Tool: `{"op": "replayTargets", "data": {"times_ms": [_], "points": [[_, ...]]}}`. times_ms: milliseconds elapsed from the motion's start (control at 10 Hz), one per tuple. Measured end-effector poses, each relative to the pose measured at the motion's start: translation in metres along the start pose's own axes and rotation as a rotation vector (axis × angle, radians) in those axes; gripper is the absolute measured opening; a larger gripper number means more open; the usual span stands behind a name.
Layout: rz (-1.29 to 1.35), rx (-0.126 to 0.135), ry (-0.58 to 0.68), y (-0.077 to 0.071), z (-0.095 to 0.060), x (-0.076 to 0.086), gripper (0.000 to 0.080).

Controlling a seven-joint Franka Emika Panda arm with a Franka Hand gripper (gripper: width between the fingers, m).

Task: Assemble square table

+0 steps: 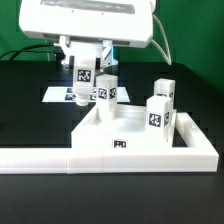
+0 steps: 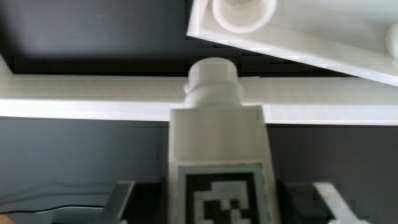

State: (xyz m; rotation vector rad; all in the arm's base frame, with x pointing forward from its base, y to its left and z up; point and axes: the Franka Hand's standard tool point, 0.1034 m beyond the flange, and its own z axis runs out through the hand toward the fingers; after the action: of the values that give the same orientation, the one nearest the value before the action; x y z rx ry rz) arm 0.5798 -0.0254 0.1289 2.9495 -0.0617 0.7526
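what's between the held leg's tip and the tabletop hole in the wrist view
Nothing solid: in the wrist view the leg in the gripper points toward the tabletop, with only the white wall and dark table behind.

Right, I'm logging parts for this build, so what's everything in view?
tabletop: 1, white, centre of the table, against the wall
held leg: 1, white, tagged, between the gripper's fingers
corner leg: 1, white, tagged, upright by the tabletop's far corner, the exterior view's left
right legs: 2, white, tagged, upright on the tabletop, the exterior view's right
wall: 1, white, along the near edge
marker board: 1, white, behind
table: 1, black
gripper: 1, shut on the held leg
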Motion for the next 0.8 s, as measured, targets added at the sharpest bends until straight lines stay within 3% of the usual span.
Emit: {"op": "replayTargets", "data": {"times_ms": [800], "points": [[0.001,-0.003,0.011,0.0031,0.0058,-0.0035,0.0290]]}}
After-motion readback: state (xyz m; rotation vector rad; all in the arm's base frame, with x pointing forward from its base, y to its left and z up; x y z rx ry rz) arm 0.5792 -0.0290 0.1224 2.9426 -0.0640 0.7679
